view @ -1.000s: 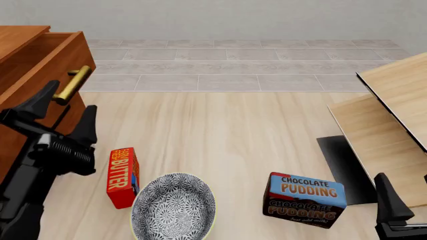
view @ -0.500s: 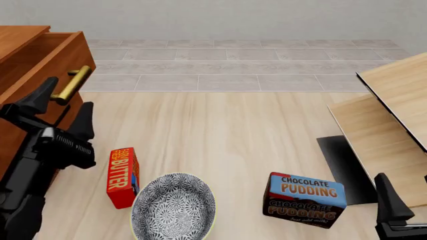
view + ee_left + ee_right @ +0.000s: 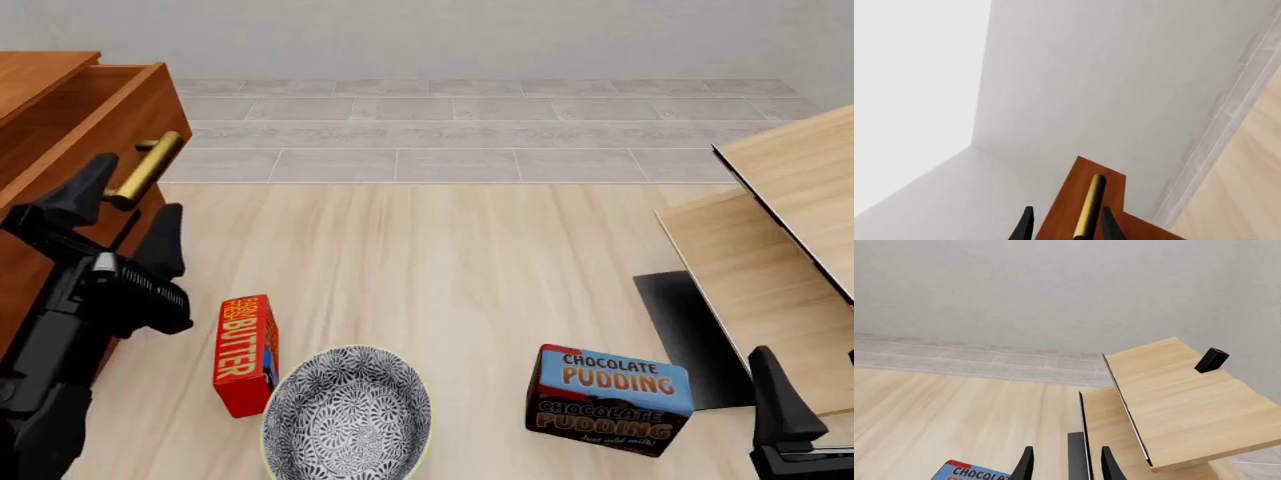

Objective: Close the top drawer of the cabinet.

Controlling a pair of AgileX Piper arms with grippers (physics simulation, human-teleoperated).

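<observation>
Pale wood surface (image 3: pixel 441 270); cabinet (image 3: pixel 40 90) at far left, top drawer (image 3: pixel 114 120) pulled out. My left pincer (image 3: pixel 120 215) stands wide, straddling the brass handle (image 3: pixel 144 168), probably lined up for pushing the drawer shut.

Pale wall (image 3: pixel 441 40), grey tiled floor (image 3: pixel 467 130).

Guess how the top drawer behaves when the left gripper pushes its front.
The top drawer stands open and is rigid wood, so it probably slides straight in. Its round brass handle may let the open left gripper slip off; the flat front looks safer.
</observation>
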